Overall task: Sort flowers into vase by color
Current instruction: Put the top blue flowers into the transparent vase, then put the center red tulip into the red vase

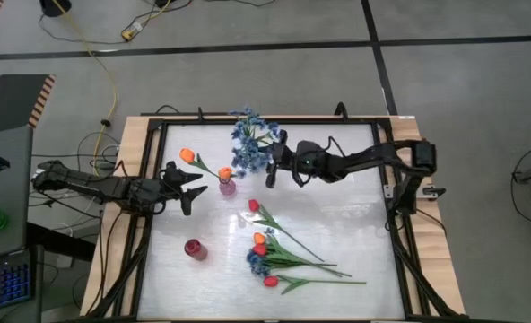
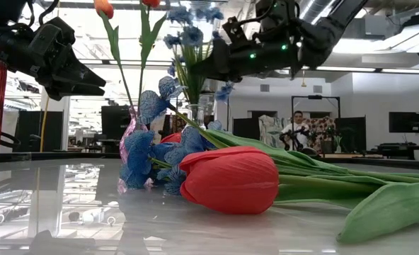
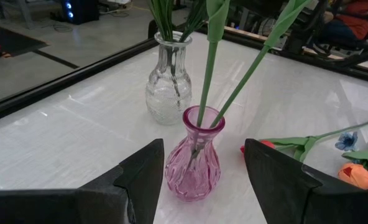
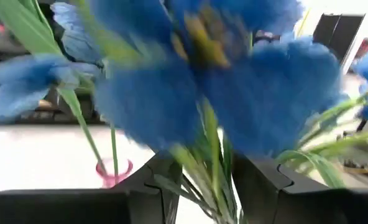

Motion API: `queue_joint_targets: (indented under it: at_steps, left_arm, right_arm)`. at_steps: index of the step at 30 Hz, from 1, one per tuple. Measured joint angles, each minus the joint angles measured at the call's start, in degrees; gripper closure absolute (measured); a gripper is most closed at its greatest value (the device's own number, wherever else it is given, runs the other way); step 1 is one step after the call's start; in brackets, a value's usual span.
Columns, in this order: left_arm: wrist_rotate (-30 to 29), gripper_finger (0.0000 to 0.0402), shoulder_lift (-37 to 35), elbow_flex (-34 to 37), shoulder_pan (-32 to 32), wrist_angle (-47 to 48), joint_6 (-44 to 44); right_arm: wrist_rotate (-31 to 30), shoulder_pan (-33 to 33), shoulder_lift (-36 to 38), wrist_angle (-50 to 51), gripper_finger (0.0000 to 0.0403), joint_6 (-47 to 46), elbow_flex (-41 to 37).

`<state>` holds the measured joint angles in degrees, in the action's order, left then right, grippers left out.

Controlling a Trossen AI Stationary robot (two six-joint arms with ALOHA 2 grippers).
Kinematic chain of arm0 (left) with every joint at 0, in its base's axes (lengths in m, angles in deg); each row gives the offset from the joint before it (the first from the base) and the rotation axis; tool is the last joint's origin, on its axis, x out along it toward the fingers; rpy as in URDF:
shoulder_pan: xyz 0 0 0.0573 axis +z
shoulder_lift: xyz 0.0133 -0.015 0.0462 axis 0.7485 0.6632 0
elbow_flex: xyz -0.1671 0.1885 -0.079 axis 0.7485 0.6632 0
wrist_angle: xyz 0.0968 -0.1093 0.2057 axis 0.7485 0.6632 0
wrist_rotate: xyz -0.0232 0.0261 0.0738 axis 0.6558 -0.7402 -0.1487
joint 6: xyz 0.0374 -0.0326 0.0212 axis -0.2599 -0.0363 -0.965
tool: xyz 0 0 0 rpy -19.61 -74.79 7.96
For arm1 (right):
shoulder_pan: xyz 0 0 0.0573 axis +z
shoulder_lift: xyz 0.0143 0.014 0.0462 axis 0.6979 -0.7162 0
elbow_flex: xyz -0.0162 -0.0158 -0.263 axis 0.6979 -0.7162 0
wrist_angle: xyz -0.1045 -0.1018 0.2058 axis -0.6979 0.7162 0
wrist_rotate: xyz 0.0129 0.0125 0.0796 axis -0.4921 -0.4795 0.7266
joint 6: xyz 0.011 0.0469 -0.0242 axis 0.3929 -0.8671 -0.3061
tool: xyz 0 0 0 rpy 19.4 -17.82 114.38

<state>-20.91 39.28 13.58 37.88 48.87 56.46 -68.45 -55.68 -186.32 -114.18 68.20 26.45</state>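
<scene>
The right gripper (image 4: 199,186) stood with jaws parted around the blue sprigs' (image 1: 250,136) stems in the clear vase (image 3: 168,81); it should back away to the right without snagging them. The left gripper (image 3: 202,180), half open, faced the pink vase (image 3: 193,158) holding two orange tulips (image 1: 187,155).

Dark jointed arms, black cabling, green LEDs.

White tabletop (image 1: 337,224) with pink vase (image 1: 227,187), clear vase (image 3: 168,81), red vase (image 1: 195,248), loose flowers (image 1: 288,258).
</scene>
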Motion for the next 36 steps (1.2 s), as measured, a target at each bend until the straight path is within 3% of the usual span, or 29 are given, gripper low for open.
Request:
queue_joint_targets:
  at_steps: [5, 12, 23, 36]
  left_arm:
    - [0.0, 0.0191, 0.0, 0.0, -0.01, 0.01, 0.0]
    - [0.0, 0.0191, 0.0, -0.01, -0.01, -0.01, 0.0]
    - [-0.02, 0.0191, 0.0, 0.0, 0.0, -0.01, 0.0]
    - [-0.02, 0.0191, -0.02, -0.01, 0.01, 0.01, 0.0]
  right_arm:
    - [-0.02, -0.37, 4.37, 8.09, 0.0244, 0.0, 0.0]
    - [-0.03, -0.42, 5.75, 11.41, 0.0229, -0.52, 0.0]
    - [-0.02, -0.66, 5.73, 18.13, 0.0152, -4.08, 0.0]
    - [-0.04, -0.61, 13.76, 35.04, 0.0148, -2.14, 0.0]
